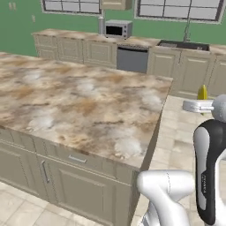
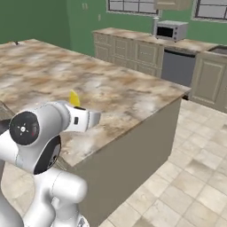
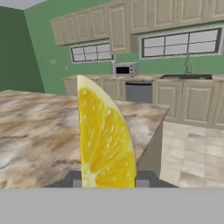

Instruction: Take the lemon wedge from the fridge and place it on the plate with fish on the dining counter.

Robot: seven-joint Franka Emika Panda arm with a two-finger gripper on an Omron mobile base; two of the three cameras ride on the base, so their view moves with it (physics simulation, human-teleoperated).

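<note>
gripper (image 3: 108,183) clamped on the lemon wedge (image 3: 104,140), wedge upright between the fingertips, held in the air just off the counter's (image 1: 79,106) near right edge, microwave (image 1: 117,29) on the far worktop

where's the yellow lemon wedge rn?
The small yellow lemon wedge is clamped upright in the gripper, held in the air beside the near corner of the brown-beige marble dining counter.

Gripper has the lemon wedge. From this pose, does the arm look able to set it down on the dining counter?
Probably yes. The gripper holds the wedge near the counter's corner, and the marble nearby is bare.
</note>
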